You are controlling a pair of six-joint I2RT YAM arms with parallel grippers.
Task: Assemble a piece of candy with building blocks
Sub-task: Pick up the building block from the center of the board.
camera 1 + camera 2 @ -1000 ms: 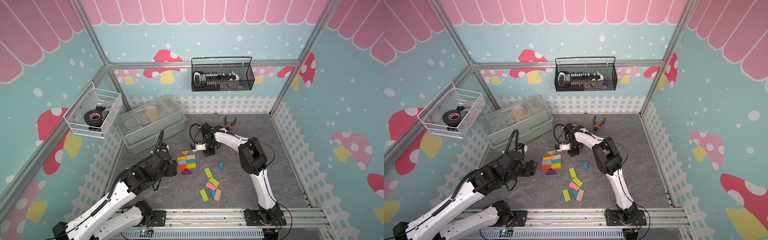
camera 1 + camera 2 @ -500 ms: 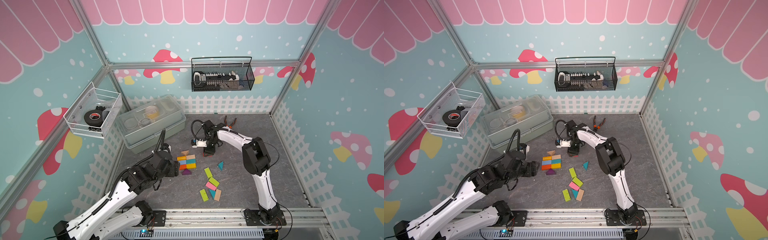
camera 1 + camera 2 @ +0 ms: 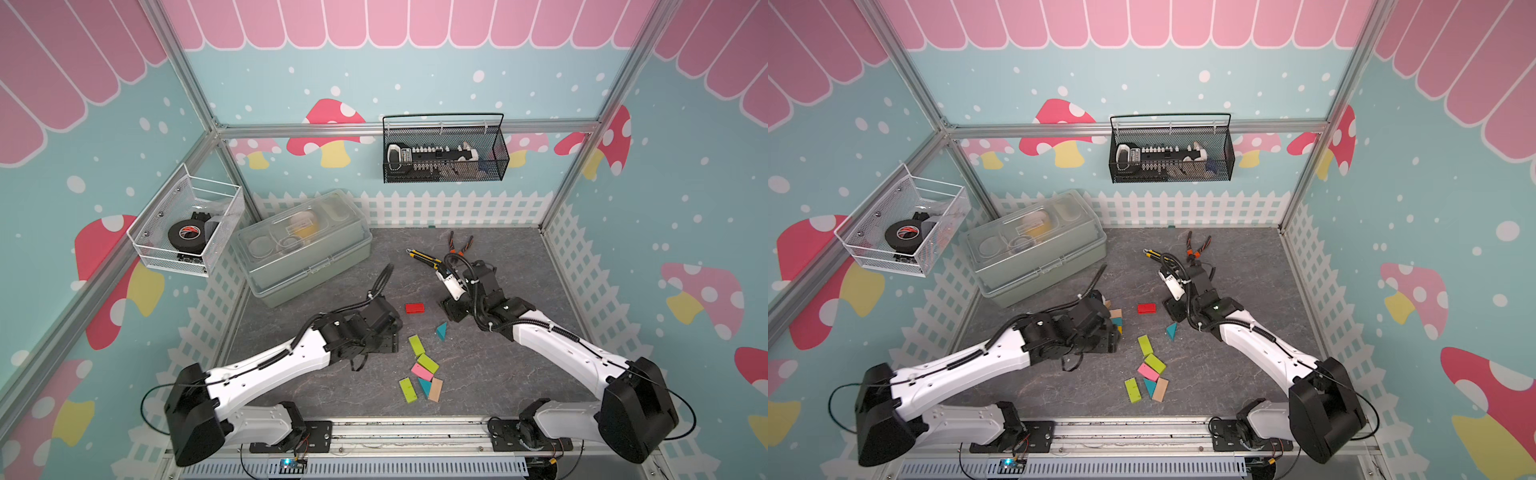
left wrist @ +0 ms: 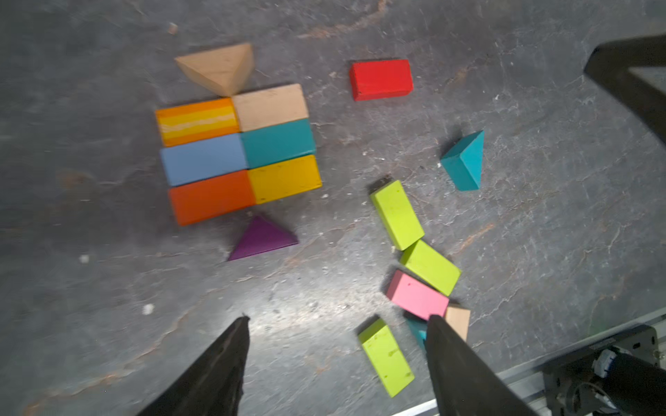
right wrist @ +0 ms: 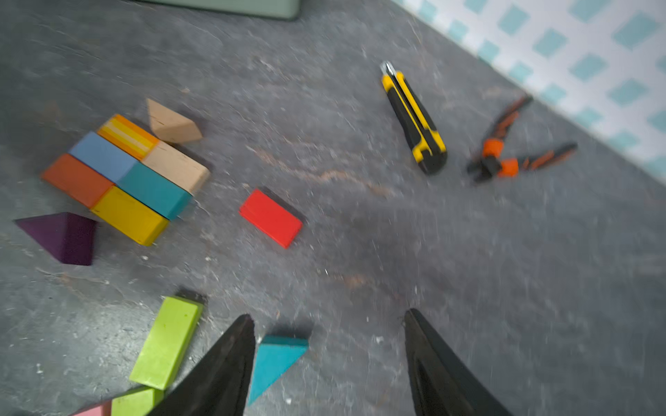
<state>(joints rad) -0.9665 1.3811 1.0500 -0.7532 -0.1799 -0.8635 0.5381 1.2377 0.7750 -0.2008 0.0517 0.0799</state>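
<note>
**Kai:** Red block [image 5: 271, 218] lies flat and alone on the grey slate mat [image 5: 468, 288], between the six-block body [image 4: 239, 153] and the right gripper [image 5: 329, 317]. Nothing is touching it.

**Ren:** Gripper states?

**Kai:** Both spread, both empty. Right gripper's jaws stand apart over bare mat with the teal wedge [image 5: 275, 358] just beside one finger. Left gripper [image 4: 337, 320] hangs above the mat near the pink block [image 4: 418, 299], jaws wide.

**Ren:** Body status?

**Kai:** Two columns of three, packed tight: striped, light blue, orange; tan, teal, yellow. Tan wedge [image 4: 220, 68] touches one end. Purple wedge [image 4: 263, 239] sits just off the other end, small gap. That reads as a candy with twist ends, nearly done.

**Ren:** So the step?

**Kai:** My guess is closing up the wedges. Red block's role is unclear, possibly a spare. If the purple wedge gets nudged in, push along the body's shorter axis with the apex centred on the seam. An angled push would shear the columns.

**Ren:** Hazards?

**Kai:** Utility knife [image 5: 414, 119] and pliers [image 5: 504, 158] lie well apart from the blocks. Wrist views are blurred, so wedge contact is hard to confirm.
</note>
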